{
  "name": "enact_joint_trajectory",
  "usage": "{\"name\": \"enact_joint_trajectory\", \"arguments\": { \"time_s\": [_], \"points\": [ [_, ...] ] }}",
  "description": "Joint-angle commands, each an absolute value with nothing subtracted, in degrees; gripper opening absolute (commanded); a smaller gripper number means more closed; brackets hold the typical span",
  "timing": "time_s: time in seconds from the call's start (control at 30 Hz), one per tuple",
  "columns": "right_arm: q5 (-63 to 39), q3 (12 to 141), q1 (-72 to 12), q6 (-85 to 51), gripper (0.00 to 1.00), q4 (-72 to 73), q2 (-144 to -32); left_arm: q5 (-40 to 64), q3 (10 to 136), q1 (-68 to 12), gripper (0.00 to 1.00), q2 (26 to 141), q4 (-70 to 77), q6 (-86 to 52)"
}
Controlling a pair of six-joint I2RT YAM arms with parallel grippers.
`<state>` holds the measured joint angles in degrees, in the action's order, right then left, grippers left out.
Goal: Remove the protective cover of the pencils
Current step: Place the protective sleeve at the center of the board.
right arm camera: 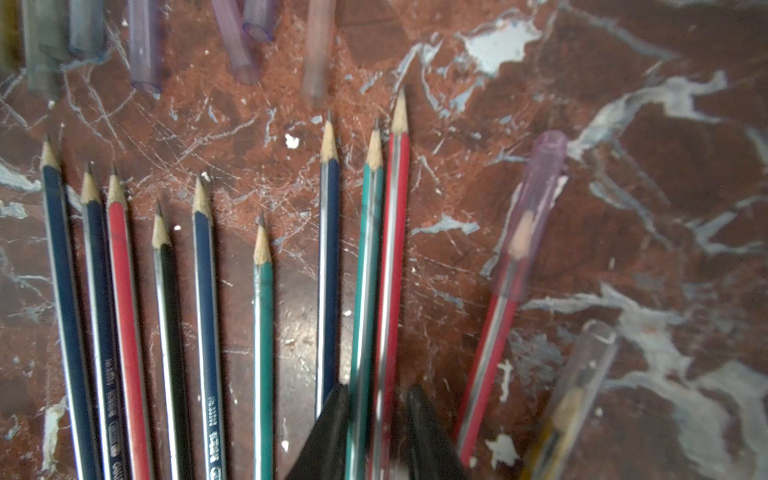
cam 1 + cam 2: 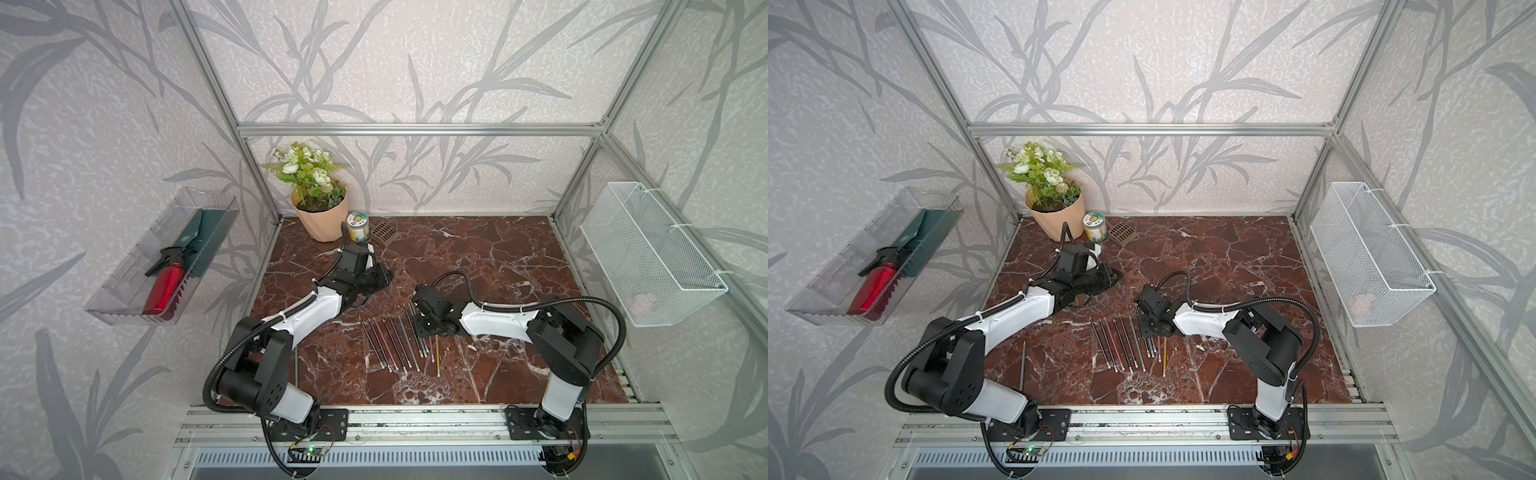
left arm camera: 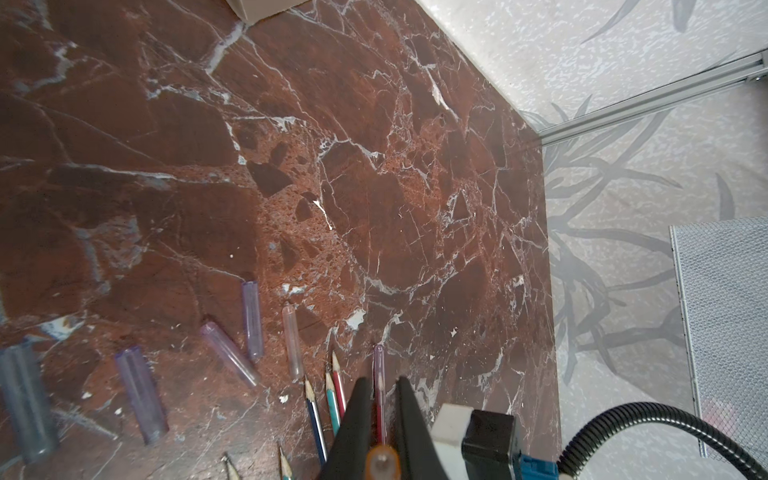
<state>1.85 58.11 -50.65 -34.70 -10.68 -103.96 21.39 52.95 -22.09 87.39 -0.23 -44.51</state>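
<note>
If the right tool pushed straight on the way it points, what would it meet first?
Probably the green pencil and red pencil lying between its fingers; beyond their tips only bare table shows. Depth is unclear.

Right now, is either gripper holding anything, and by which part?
Left gripper looks shut on a blurred orange piece, deep between its fingers; which part, unclear. Right gripper stands open astride pencils, holding nothing.

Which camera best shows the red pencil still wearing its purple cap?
The right wrist view: the red pencil and its cap appear large. The left wrist view shows only the capped end; top views, too small.
</note>
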Motion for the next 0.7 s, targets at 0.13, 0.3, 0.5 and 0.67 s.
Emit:
{"name": "enact_joint_trajectory", "arguments": {
  "time_s": [0.13, 0.3, 0.5, 0.67],
  "points": [
    [1.9, 58.7, -50.4, -34.6, 0.28, -13.2, -100.9, 20.5, 60.9, -24.8, 0.00, 94.6, -8.3, -41.6],
    [3.7, 56.9, -50.4, -34.6, 0.30, -13.2, -96.8, 20.0, 66.3, -26.6, 0.00, 101.0, -13.9, -40.4],
    [6.1, 54.5, -50.2, -35.1, 0.31, -13.0, -93.9, 20.3, 70.8, -27.9, 0.00, 106.0, -17.9, -39.4],
    [6.0, 53.7, -49.5, -35.6, 0.31, -12.6, -94.4, 20.0, 73.1, -28.3, 0.00, 108.8, -20.2, -38.8]
  ]
}}
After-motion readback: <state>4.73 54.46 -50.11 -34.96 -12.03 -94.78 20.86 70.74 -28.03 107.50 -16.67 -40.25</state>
